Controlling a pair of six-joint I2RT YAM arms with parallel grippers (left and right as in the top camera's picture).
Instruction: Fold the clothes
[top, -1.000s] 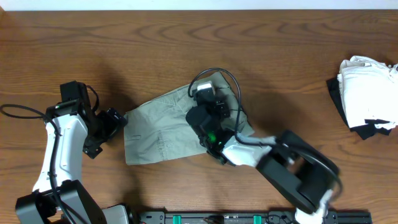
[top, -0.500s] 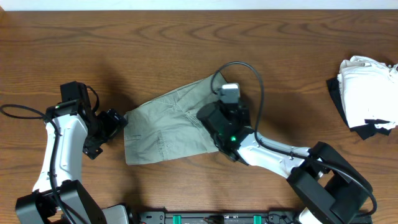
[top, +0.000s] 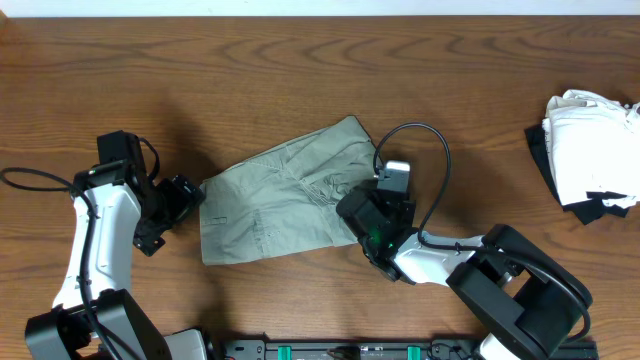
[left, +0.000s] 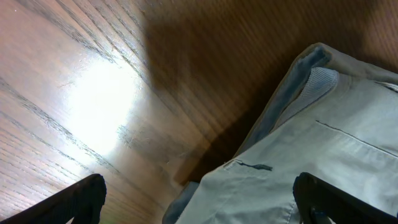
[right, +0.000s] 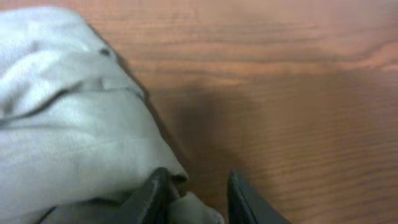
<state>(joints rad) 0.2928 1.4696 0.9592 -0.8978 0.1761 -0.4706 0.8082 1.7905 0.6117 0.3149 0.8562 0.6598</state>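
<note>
Item 1, my right gripper (right: 191, 190): fingers partly apart. A small nub of cloth edge sits between them, against one finger and with a thin dark gap to the other. I judge it loose rather than pinched, though the wrist view crops the fingers low.

Item 2, the clothes (top: 280, 200): grey-green and wrinkled, lying flat on the table (top: 300, 60) as a skewed slab near the middle, with the far corner reaching up and to the right. Its right-hand edge bunches just under my right gripper. Its left end shows a seam and a paler ribbed lining at the corner.

Item 3, my left gripper (top: 183, 197): spread as wide as it goes and holding nothing. It hovers just beside the left end of the clothes, with the cloth edge lying below and between the fingertips.

Item 4, a white pile (top: 590, 150): lying on something dark at the table's right edge, well apart from all the above.

Item 5, step in hand (my judgement): a fold pass is ending on the right side, and the slab is not yet squared.

Item 6, next move calls for: lifting the right fingers clear without dragging the nub. After that I need a firm pinch at an end, likely the left one, to carry it over, keeping the layers together because the cloth is far wider than either gripper.
</note>
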